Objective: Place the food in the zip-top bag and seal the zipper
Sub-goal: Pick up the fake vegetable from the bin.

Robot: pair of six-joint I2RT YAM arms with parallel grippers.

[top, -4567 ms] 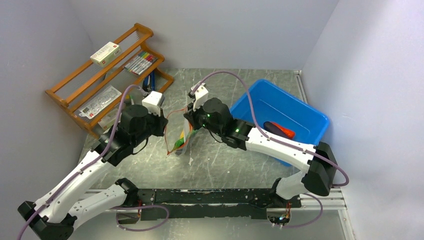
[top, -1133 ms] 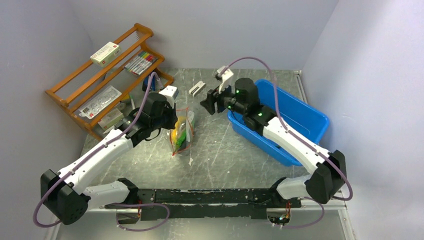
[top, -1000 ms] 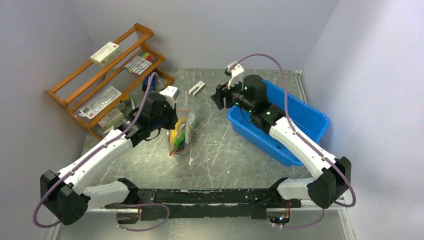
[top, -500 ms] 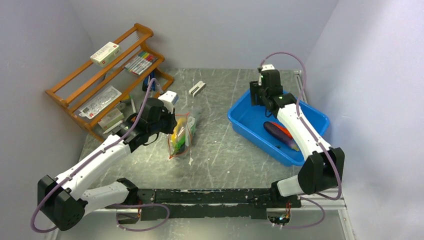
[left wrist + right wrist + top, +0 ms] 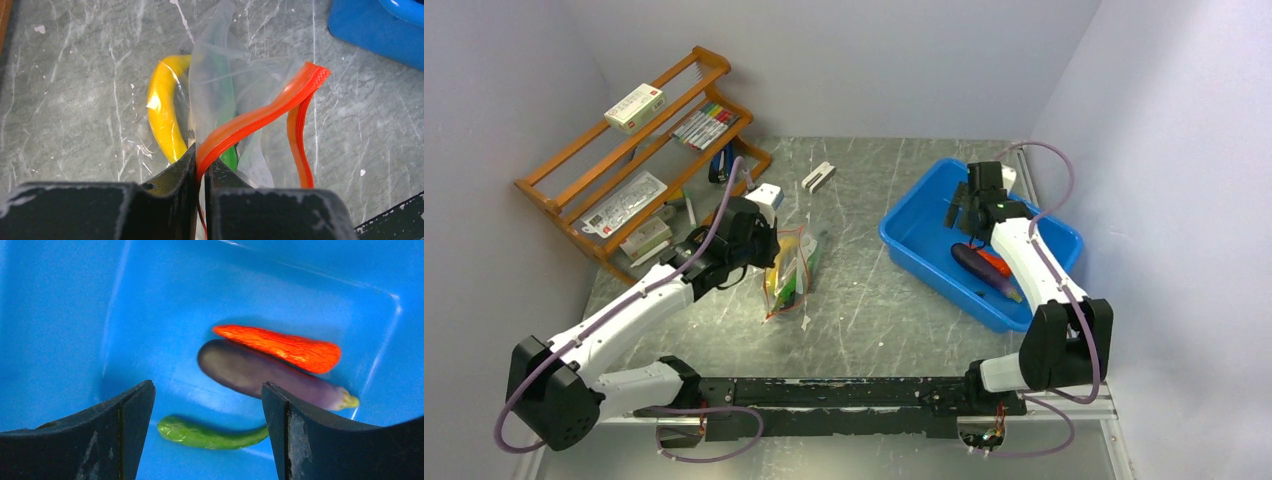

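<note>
The zip-top bag [image 5: 789, 268] lies on the table, its mouth open. My left gripper [image 5: 201, 165] is shut on its red-orange zipper [image 5: 260, 114]. Inside the clear bag [image 5: 220, 65] lie a yellow banana-like piece [image 5: 162, 110] and a green pod [image 5: 226, 105]. My right gripper [image 5: 207, 390] hangs open over the blue bin [image 5: 60, 315] with nothing between its fingers. Below it in the bin lie a green pod [image 5: 210, 435], a dark purple eggplant [image 5: 255, 372] and a red-orange chili [image 5: 285, 346]. From above, the right gripper [image 5: 969, 212] is at the bin's far side, just behind the eggplant [image 5: 979, 265].
The blue bin [image 5: 934, 280] stands at the right, close to the right wall. A wooden rack [image 5: 624, 170] with markers and boxes fills the back left corner. A small white piece [image 5: 818, 177] lies on the table behind the bag.
My right arm has swung from beside the bag to over the blue bin, and its jaws have widened. The left gripper keeps its hold on the zipper.
</note>
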